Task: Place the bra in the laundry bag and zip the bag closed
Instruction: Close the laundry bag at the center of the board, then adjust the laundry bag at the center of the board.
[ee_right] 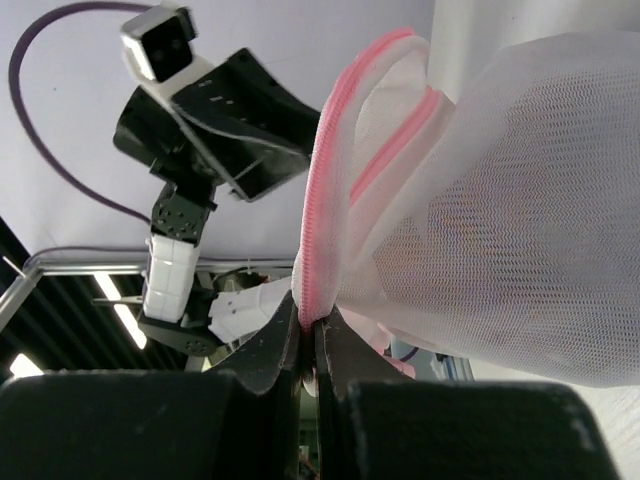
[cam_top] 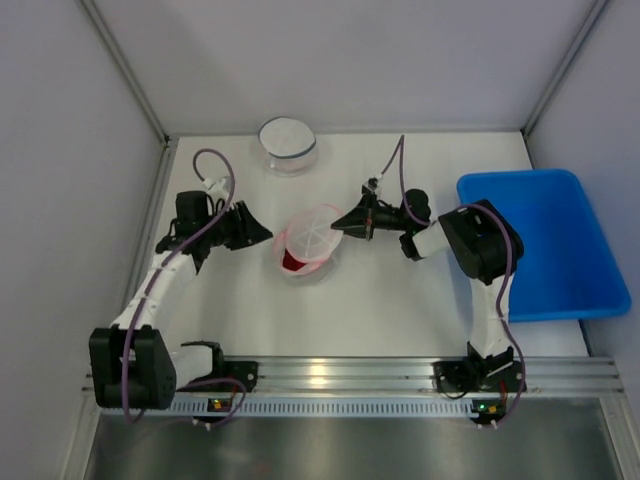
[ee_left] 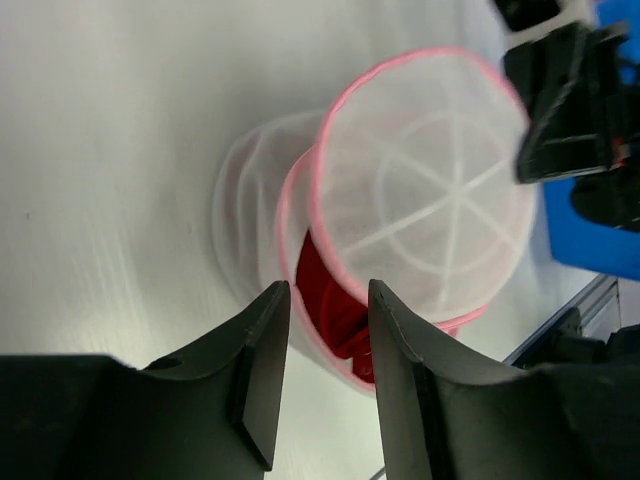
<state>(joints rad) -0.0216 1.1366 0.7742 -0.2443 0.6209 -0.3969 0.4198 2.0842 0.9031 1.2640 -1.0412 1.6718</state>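
The laundry bag (cam_top: pixel 308 242), a round white mesh pouch with a pink zipper rim, lies at the table's middle with its lid (ee_left: pixel 430 190) lifted. The red bra (cam_top: pixel 292 260) sits inside and shows through the opening (ee_left: pixel 335 300). My right gripper (cam_top: pixel 337 224) is at the bag's right side, shut on the pink zipper edge (ee_right: pixel 325 200) of the lid, which it pinches between its fingertips (ee_right: pixel 310 325). My left gripper (cam_top: pixel 268 235) is just left of the bag. It is open, with its jaws (ee_left: pixel 328 290) apart in front of the bag's rim and nothing between them.
A second round white mesh pouch (cam_top: pixel 288 145) stands near the back wall. A blue bin (cam_top: pixel 540 245) lies at the right. Enclosure walls close off the left, back and right sides.
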